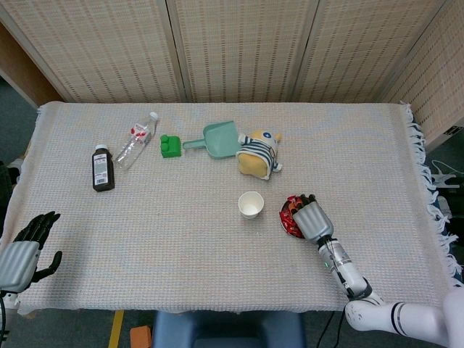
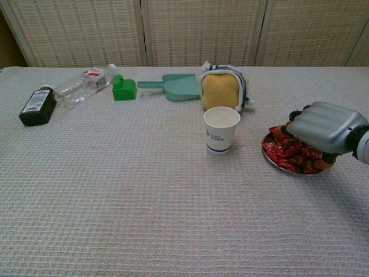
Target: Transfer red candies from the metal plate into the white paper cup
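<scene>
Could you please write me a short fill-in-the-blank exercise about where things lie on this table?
1. The right hand is down over the metal plate of ____ candies.
2. The white paper cup stands ____, its mouth facing up.
3. The green dustpan lies between the green block and the ____ toy.
4. The clear bottle lies on its ____ beside the dark bottle.

Missing words: red; upright; plush; side

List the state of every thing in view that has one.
white paper cup: upright, no candy visible inside
metal plate: heaped with red candies
right hand: fingers down in the candies
left hand: open, idle
clear bottle: lying, capped
dark bottle: lying
</scene>
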